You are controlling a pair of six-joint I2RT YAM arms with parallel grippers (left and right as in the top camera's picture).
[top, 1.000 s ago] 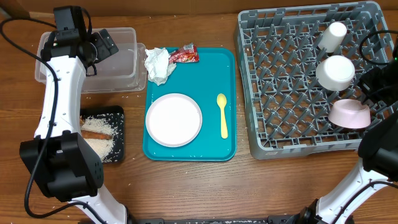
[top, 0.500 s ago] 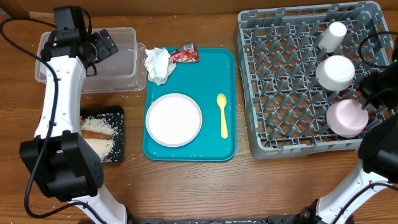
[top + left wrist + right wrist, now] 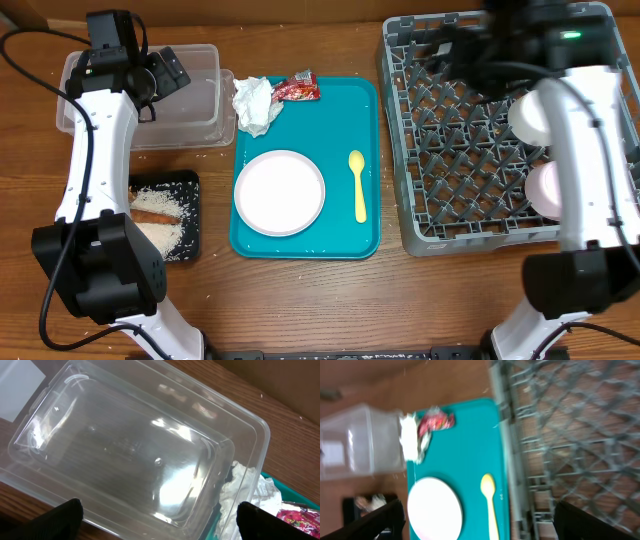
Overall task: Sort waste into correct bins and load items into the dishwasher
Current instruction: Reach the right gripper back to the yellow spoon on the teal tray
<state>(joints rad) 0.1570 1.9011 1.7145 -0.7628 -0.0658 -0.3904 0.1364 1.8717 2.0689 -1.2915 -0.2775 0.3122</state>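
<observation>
Napkin (image 3: 254,104) — crumpled white paper — beside clear tub (image 3: 200,90)

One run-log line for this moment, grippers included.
left gripper open above clear plastic rectangular tub | right gripper open above grey pegged dish rack | round white plate, pale yellow spoon on teal tray

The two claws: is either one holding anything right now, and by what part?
Neither. The left claw hangs open over the clear tub, and the right claw is open in the air by the grey rack, with nothing in it.
</observation>
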